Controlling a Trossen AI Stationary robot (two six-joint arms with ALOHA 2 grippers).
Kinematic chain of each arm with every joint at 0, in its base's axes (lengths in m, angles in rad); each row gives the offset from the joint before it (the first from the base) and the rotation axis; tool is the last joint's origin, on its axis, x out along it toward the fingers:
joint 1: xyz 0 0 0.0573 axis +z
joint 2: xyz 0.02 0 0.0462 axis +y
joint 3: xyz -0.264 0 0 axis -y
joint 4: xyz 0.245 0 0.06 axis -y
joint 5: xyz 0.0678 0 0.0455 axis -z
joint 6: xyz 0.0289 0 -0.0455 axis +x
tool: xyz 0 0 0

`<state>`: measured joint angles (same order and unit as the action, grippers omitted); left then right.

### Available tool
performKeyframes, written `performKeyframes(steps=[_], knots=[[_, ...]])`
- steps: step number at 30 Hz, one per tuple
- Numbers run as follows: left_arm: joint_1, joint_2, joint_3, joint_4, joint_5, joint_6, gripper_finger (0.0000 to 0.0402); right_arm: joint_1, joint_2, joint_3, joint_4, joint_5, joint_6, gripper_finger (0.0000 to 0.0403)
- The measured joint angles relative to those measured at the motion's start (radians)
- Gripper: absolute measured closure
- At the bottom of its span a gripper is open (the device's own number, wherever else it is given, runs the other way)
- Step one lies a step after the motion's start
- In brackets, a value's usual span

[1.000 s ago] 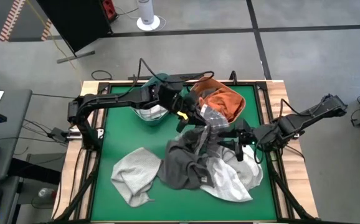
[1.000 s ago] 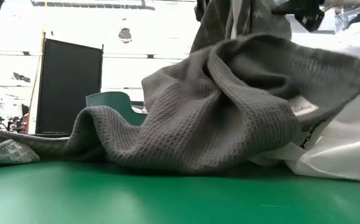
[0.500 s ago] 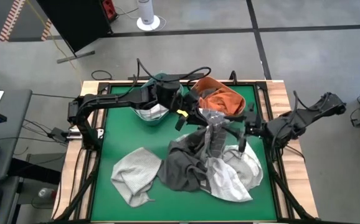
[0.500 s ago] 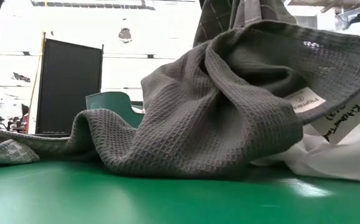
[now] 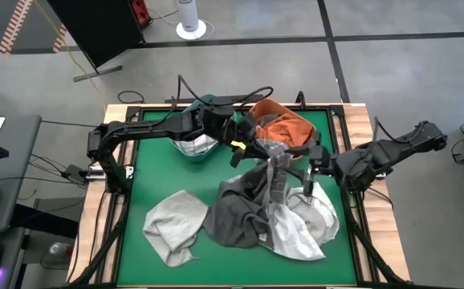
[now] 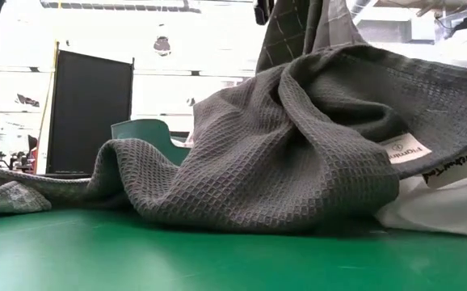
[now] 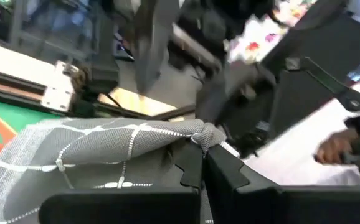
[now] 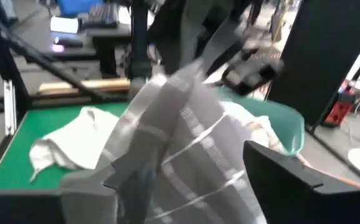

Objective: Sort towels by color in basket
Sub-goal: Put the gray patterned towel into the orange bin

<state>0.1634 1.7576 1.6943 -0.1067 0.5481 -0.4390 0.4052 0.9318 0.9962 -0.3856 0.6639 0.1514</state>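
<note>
The green table (image 5: pixel 148 181) carries most of the towels in a heap toward its right half. The dark grey towel (image 5: pixel 236 213) is the biggest mass, bunched at the middle; in the low view (image 6: pixel 298 153) its folds have slumped lower than half a second ago, and a label on its right edge now hangs in plain sight. Under and right of it lies the white towel (image 5: pixel 304 229), and well left of the heap lies the light grey towel (image 5: pixel 172 225), unmoved. At the far edge stand two baskets: the orange basket (image 5: pixel 252 112) with the rust-orange towel (image 5: pixel 284 128) in it, and the teal basket (image 5: pixel 204 102) with pale cloth inside.

The checked towel (image 5: pixel 274 164) hangs stretched upward from the heap, lifted a little higher than a second ago.

The left gripper (image 5: pixel 262 149) is clenched on the top corner of the checked towel (image 7: pixel 99 146), holding it above the table just in front of the orange basket. The right gripper (image 5: pixel 306 172) has let go: its fingers stand spread wide on either side of the hanging cloth (image 8: pixel 180 130), wider than a second ago, and the arm has risen.
</note>
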Motion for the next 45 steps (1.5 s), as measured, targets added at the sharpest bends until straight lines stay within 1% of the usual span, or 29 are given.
performKeyframes(steps=[4, 7, 9, 12, 15, 19, 22, 24, 26, 30, 31, 37, 42, 45], knots=[[-0.004, 0.000, 0.000, -0.003, -0.026, 0.009, 0.0401, -0.051, 0.053, 0.000, 0.019, -0.065, 0.001, 0.0100], [-0.014, 0.000, 0.000, -0.007, -0.079, 0.030, 0.0401, -0.091, 0.105, 0.000, 0.046, -0.141, -0.002, 0.0082], [-0.020, 0.000, 0.000, -0.004, -0.099, 0.038, 0.0401, -0.110, 0.147, 0.000, 0.055, -0.151, -0.002, 0.0074], [-0.025, 0.000, 0.000, -0.002, -0.105, 0.038, 0.0401, -0.132, 0.198, 0.000, 0.097, -0.153, -0.002, 0.0072], [-0.031, 0.000, 0.000, -0.002, -0.114, 0.040, 0.0401, -0.152, 0.238, 0.000, 0.162, -0.154, -0.003, 0.0082], [-0.032, 0.000, 0.000, 0.000, -0.115, 0.039, 0.0401, -0.167, 0.265, -0.001, 0.223, -0.178, -0.002, 0.0118], [-0.026, 0.000, 0.000, 0.002, -0.115, 0.034, 0.0401, -0.166, 0.266, -0.001, 0.225, -0.179, -0.002, 0.0161], [-0.023, 0.000, 0.000, 0.002, -0.115, 0.030, 0.0401, -0.164, 0.264, -0.001, 0.224, -0.179, -0.002, 0.0201], [-0.023, 0.000, 0.000, 0.002, -0.115, 0.029, 0.0397, -0.164, 0.260, -0.001, 0.224, -0.179, -0.002, 0.0250], [-0.019, 0.000, 0.000, 0.001, -0.131, 0.025, 0.0376, -0.164, 0.252, -0.001, 0.218, -0.193, -0.002, 0.0360], [-0.016, 0.000, 0.000, 0.002, -0.137, 0.025, 0.0368, -0.164, 0.251, -0.001, 0.219, -0.201, -0.002, 0.0375], [0.005, -0.037, 0.001, -0.028, -0.164, 0.035, 0.0305, -0.162, 0.210, -0.001, 0.151, -0.220, 0.017, 0.0370], [0.030, -0.096, 0.001, -0.123, -0.180, 0.073, 0.0245, -0.156, 0.127, -0.002, 0.065, -0.221, 0.025, 0.0375], [0.046, -0.143, 0.001, -0.186, -0.206, 0.095, 0.0221, -0.156, 0.070, -0.002, 0.038, -0.221, 0.042, 0.0375]])
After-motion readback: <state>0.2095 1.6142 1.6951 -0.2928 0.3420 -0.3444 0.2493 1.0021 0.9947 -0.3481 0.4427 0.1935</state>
